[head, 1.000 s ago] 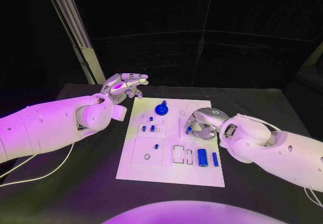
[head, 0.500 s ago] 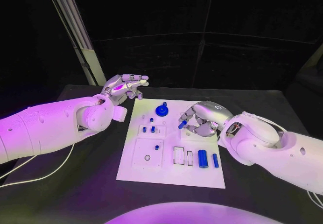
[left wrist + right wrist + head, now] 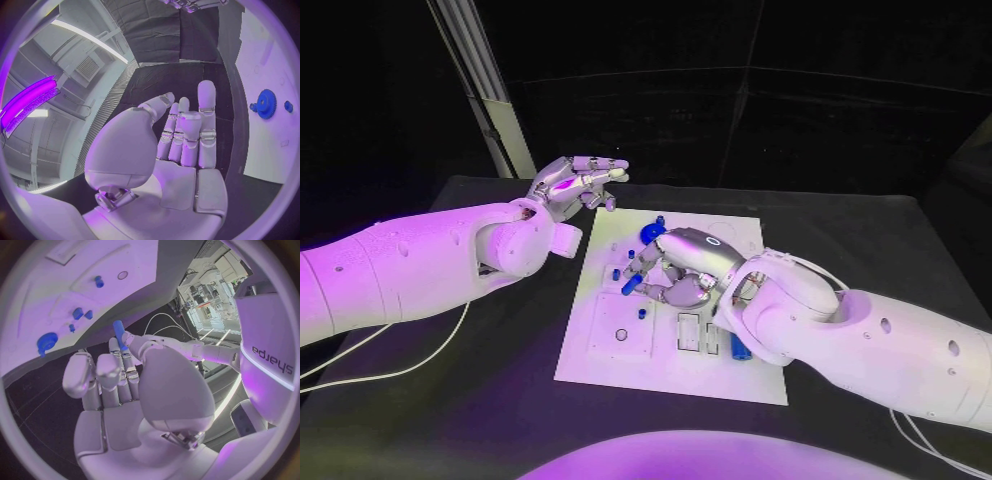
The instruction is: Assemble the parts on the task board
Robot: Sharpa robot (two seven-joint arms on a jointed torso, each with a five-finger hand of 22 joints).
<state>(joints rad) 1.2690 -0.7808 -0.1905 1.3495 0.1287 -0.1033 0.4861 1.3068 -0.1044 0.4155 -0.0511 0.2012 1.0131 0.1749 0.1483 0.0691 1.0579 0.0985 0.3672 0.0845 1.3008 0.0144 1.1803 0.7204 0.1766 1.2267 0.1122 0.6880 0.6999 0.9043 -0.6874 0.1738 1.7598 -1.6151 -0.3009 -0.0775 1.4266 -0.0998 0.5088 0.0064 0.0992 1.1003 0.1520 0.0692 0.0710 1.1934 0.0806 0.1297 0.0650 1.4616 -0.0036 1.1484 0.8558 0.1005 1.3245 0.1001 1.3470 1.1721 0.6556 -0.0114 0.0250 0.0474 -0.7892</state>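
Dim purple-lit scene, dark background, fisheye bending at wrist-view rims

black table under purple light; dark panelled wall behind; pale upright post at back left.

- From the head we look down over the task board.
- Each wrist camera sits close behind its palm; both catch the board's blue gear.
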